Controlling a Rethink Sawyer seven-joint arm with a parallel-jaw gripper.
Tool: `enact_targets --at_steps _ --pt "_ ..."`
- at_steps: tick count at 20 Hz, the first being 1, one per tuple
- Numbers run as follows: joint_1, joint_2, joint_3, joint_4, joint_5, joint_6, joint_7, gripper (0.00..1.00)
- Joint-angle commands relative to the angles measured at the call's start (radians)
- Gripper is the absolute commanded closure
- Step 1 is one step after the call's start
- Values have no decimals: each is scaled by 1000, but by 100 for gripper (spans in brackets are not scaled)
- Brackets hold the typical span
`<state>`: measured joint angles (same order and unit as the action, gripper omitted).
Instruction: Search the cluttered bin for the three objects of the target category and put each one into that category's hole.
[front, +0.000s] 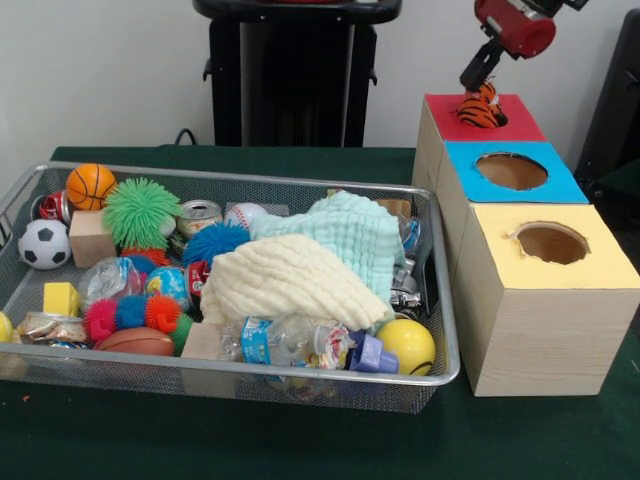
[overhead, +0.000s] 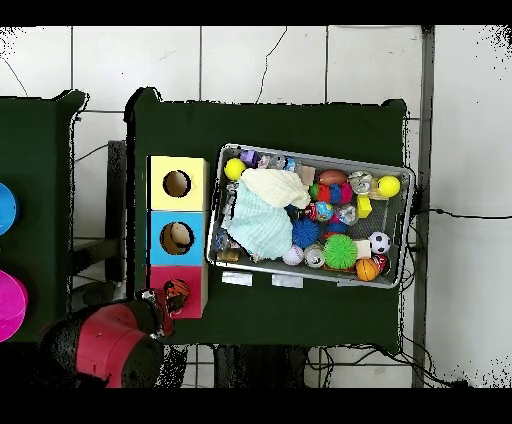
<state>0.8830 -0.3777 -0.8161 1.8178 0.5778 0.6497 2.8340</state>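
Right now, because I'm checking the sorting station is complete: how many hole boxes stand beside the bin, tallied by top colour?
Red-topped box: 1
Blue-topped box: 1
Yellow-topped box: 1
Total: 3

Bin (front: 30, 215) left of box row (front: 540, 300), toy (front: 478, 108) on farthest box.
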Motion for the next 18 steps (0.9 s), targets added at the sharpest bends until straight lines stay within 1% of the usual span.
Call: enact_targets --at_steps 1,7,9,13,16,18 --pt "-15 44 202 11 74 99 296 100" --pt "-16 43 227 2 93 132 307 100" --pt "-20 46 239 7 101 108 296 100" --pt "-34 61 239 20 91 43 253 100" --pt "-5 105 185 0 53 -7 251 100" --pt "7 137 173 3 63 -113 263 100"
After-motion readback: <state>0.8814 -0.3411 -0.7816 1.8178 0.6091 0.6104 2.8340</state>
